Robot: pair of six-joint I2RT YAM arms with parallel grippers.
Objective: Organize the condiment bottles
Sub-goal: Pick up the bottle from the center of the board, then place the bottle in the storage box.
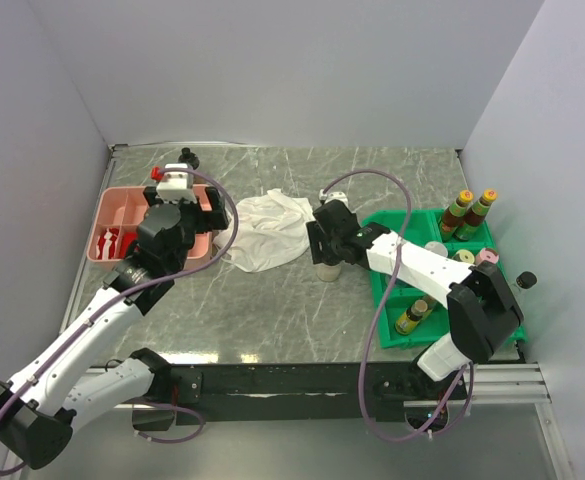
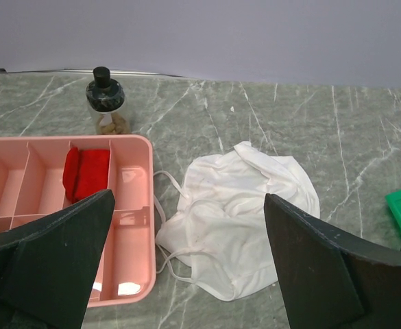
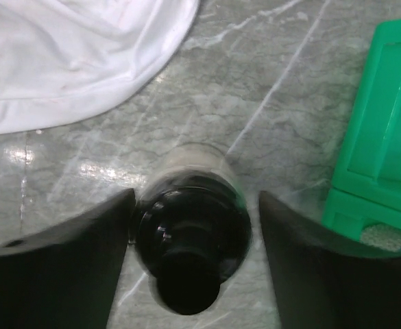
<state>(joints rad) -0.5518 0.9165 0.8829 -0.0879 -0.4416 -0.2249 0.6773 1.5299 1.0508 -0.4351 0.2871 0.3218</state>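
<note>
A clear jar with a black cap (image 3: 190, 240) stands on the marble table between my right gripper's (image 3: 195, 199) fingers. The left finger touches the cap and a small gap shows at the right finger. In the top view the jar (image 1: 328, 271) stands just left of the green tray (image 1: 382, 222), under my right gripper (image 1: 327, 252). Two amber bottles with yellow caps (image 1: 457, 211) stand at the tray's back, and two bottles stand in a front compartment. Another black-capped jar (image 2: 106, 103) stands at the back. My left gripper (image 2: 186, 274) is open and empty over the pink tray's right edge.
The pink compartment tray (image 2: 135, 226) lies at the left with a red item (image 2: 87, 171) in it. A crumpled white cloth (image 2: 245, 202) lies between the two trays. The green tray's corner (image 3: 385, 137) lies right of the jar. Grey walls close in the table.
</note>
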